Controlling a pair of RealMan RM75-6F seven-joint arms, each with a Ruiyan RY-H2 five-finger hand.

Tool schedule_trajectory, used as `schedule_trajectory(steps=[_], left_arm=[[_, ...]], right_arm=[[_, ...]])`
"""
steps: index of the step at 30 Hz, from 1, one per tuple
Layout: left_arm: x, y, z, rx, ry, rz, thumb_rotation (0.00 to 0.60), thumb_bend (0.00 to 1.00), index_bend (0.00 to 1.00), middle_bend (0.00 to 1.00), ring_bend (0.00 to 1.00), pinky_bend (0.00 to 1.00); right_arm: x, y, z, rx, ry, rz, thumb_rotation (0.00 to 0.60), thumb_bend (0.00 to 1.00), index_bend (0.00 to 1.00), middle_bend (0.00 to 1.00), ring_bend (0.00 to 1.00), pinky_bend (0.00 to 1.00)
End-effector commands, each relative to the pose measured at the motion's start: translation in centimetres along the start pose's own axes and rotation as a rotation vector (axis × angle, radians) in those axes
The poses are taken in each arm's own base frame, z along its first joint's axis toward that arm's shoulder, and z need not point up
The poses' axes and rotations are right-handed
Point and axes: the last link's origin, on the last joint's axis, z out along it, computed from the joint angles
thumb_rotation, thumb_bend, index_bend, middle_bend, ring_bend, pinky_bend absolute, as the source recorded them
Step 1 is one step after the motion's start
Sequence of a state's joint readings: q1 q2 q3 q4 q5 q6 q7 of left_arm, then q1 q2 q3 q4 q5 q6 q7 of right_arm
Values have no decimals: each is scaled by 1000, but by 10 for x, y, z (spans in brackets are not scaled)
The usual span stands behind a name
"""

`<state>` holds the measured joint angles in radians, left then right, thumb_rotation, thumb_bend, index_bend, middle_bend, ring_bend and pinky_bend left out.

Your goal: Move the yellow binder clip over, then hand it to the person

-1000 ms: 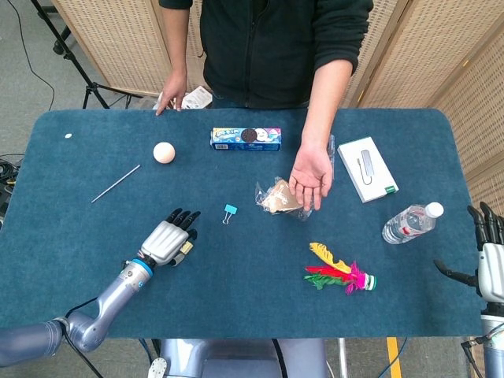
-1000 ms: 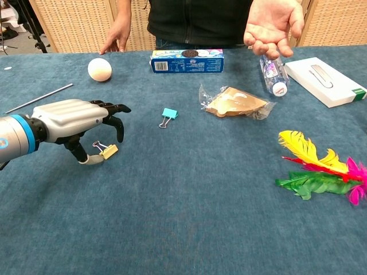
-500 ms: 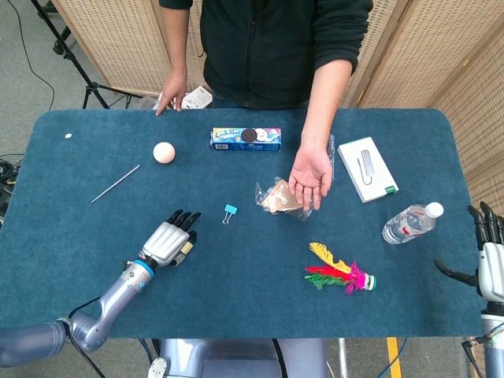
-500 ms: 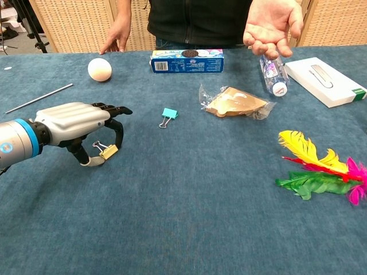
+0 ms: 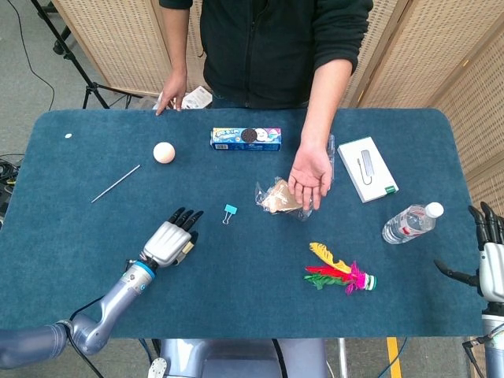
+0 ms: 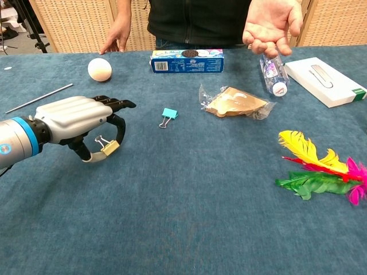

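The yellow binder clip (image 6: 108,146) is pinched between the thumb and a finger of my left hand (image 6: 77,120), just above the blue table top at the front left. From the head view, the left hand (image 5: 169,242) covers most of the clip (image 5: 187,249). The person's open palm (image 5: 310,178) waits face up over the table's middle right, also high in the chest view (image 6: 269,23). My right hand (image 5: 490,261) hangs at the far right edge, fingers apart, holding nothing.
A teal binder clip (image 6: 168,114) lies just right of my left hand. Further back are a ball (image 6: 100,69), a thin rod (image 6: 39,97), a cookie pack (image 6: 187,61) and a snack bag (image 6: 235,102). A bottle (image 5: 409,223), white box (image 5: 366,168) and feathered shuttlecock (image 5: 339,272) lie right.
The left hand's fingers have closed on the yellow clip, which has tipped up off the cloth. The hand has shifted slightly forward. The right hand has not moved.
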<state>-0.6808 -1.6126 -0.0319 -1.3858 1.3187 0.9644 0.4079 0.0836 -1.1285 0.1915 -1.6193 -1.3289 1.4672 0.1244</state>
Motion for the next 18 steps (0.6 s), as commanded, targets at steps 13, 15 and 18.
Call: schedule_trajectory(steps=[13, 15, 18], left_arm=[[32, 75, 11, -385, 147, 203, 600, 394, 681, 0, 0, 0], [37, 87, 16, -424, 188, 252, 600, 394, 681, 0, 0, 0], [41, 99, 23, -463, 224, 317, 600, 389, 681, 0, 0, 0]], right_arm=[[1, 0, -1, 2, 0, 7, 600, 0, 11, 0, 0, 0], [1, 0, -1, 2, -2, 5, 600, 0, 11, 0, 0, 0], [1, 0, 0, 0, -3, 3, 600, 0, 11, 0, 0, 0]])
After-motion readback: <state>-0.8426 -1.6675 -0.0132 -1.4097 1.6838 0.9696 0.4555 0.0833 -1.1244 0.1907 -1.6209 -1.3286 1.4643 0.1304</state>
